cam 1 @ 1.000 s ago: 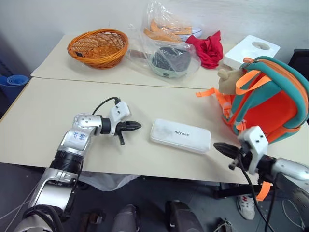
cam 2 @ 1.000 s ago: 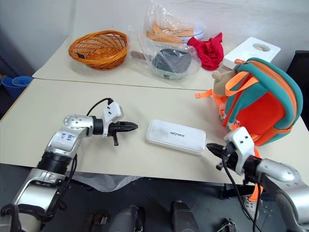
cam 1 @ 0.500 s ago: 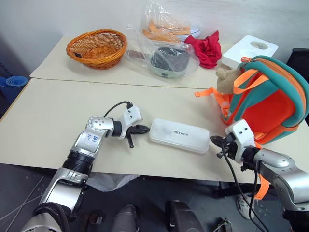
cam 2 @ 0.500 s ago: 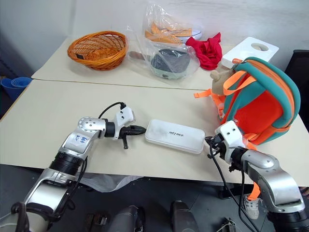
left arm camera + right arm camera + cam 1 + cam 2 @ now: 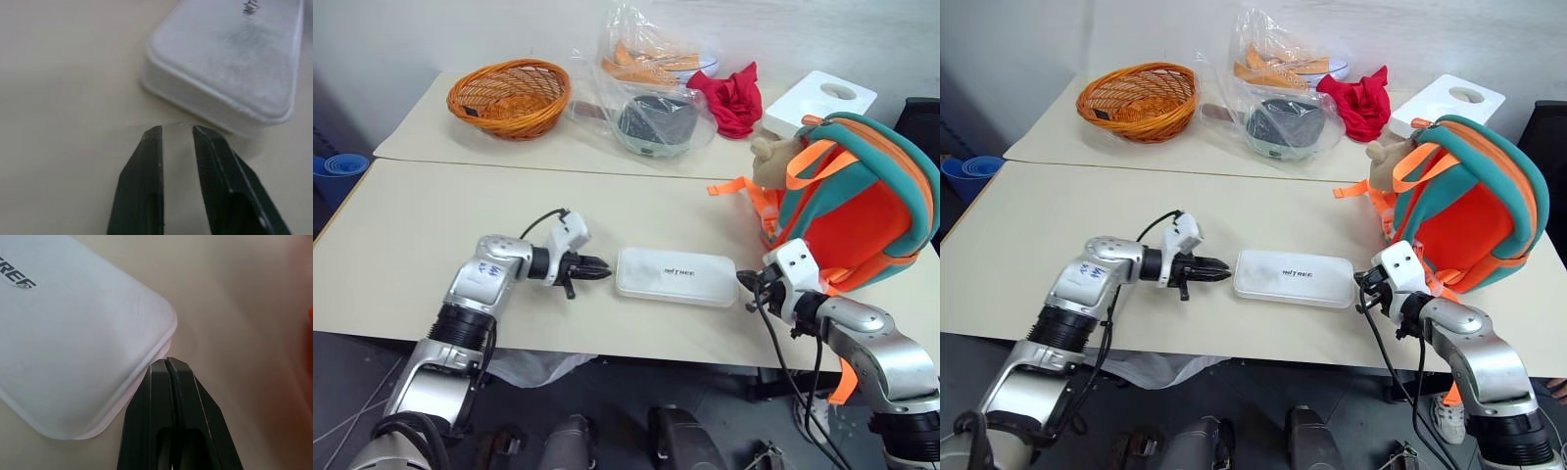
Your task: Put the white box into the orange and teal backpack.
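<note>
The flat, slim white rectangular box with rounded corners and small dark lettering (image 5: 675,276) is seen lying flat on the pale beige tabletop (image 5: 401,230), near its front edge, between the two grippers. It is judged to be rigid and light, with smooth, probably slippery plastic faces, so a pinch on the rounded corners would likely slide off. A raised rim is seen running round its short end in the left wrist view, and the thin edge there is judged the best place to be taken, across the thickness, or else the case could be squeezed lengthwise from both short ends. The left gripper (image 5: 598,268) is held just beside the left short end, its black fingers (image 5: 146,166) slightly parted and empty. The right gripper (image 5: 745,283) is set against the right short end, its fingers (image 5: 168,382) clenched together with nothing between them, their tips touching the box's corner. The small rounded orange backpack with teal edging and bright orange straps (image 5: 862,201) stands near the box on the right, a tan plush toy (image 5: 770,163) attached to it; whether its opening is unzipped cannot be told.
</note>
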Motion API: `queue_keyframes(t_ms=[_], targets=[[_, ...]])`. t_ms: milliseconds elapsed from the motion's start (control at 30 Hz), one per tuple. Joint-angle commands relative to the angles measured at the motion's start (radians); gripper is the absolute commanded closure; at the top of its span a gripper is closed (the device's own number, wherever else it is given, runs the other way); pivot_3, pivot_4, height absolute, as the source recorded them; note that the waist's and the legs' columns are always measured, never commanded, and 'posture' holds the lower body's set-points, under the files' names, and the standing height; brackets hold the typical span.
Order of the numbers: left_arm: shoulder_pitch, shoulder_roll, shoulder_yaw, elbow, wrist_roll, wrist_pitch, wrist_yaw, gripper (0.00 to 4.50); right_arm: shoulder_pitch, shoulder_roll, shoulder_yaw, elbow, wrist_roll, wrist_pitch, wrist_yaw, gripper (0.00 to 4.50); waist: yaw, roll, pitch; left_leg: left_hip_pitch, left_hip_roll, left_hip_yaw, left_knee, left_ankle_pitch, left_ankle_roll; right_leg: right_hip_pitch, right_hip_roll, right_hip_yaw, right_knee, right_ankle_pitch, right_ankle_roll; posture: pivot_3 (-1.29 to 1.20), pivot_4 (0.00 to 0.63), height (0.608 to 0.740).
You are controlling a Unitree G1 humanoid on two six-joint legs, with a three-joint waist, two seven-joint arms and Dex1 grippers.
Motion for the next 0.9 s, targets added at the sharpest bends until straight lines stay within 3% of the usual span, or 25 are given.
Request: queue_keyframes(t_ms=[33, 133, 267, 300, 500, 900], targets=[[-0.069, 0.013, 0.055, 0.061, -0.100, 0.250, -0.040, 2.32, 0.012, -0.003, -0.018, -0.017, -0.012, -0.033, 0.014, 4.50, 0.001, 0.000, 0.000, 0.000, 0.000, 0.000, 0.000, 0.000, 0.000, 0.000, 0.000, 0.000, 0.000, 0.000, 0.000, 0.00, 0.150, 0.740], [-0.085, 0.040, 0.041, 0.086, -0.147, 0.354, -0.108, 1.35, 0.021, 0.000, -0.018, -0.010, -0.019, -0.047, 0.019, 4.50, 0.001, 0.000, 0.000, -0.001, 0.000, 0.000, 0.001, 0.000, 0.000, 0.000, 0.000, 0.000, 0.000, 0.000, 0.000, 0.00, 0.150, 0.740], [-0.133, 0.008, 0.100, 0.185, -0.192, 0.484, -0.052, 0.11, 0.028, 0.009, -0.012, -0.004, -0.021, -0.059, 0.021, 4.50, 0.001, 0.000, 0.000, 0.000, 0.000, 0.000, 0.001, 0.000, 0.000, 0.000, 0.000, 0.000, 0.000, 0.000, 0.000, 0.00, 0.150, 0.740], [-0.147, -0.003, 0.114, 0.208, -0.201, 0.510, -0.037, 0.02, 0.028, 0.011, -0.011, -0.003, -0.023, -0.061, 0.022, 4.50, 0.001, 0.000, 0.000, 0.000, 0.000, 0.000, 0.002, 0.000, 0.000, 0.000, 0.000, 0.000, 0.001, 0.000, 0.000, 0.00, 0.150, 0.740], [-0.194, -0.113, 0.144, 0.313, -0.205, 0.611, 0.088, 0.02, 0.039, 0.040, 0.009, 0.009, -0.042, -0.087, 0.020, 4.50, 0.006, 0.000, 0.000, 0.000, -0.001, 0.000, 0.003, 0.000, 0.000, 0.001, -0.001, 0.000, 0.003, 0.000, 0.000, 0.00, 0.150, 0.740], [-0.223, -0.265, 0.168, 0.275, -0.273, 0.720, 0.167, 0.02, 0.018, 0.079, 0.032, 0.037, -0.078, -0.111, 0.019, 4.50, 0.004, 0.000, 0.000, 0.001, -0.001, -0.001, 0.005, 0.000, -0.002, 0.001, -0.001, -0.001, 0.004, 0.000, 0.000, 0.00, 0.150, 0.740]])
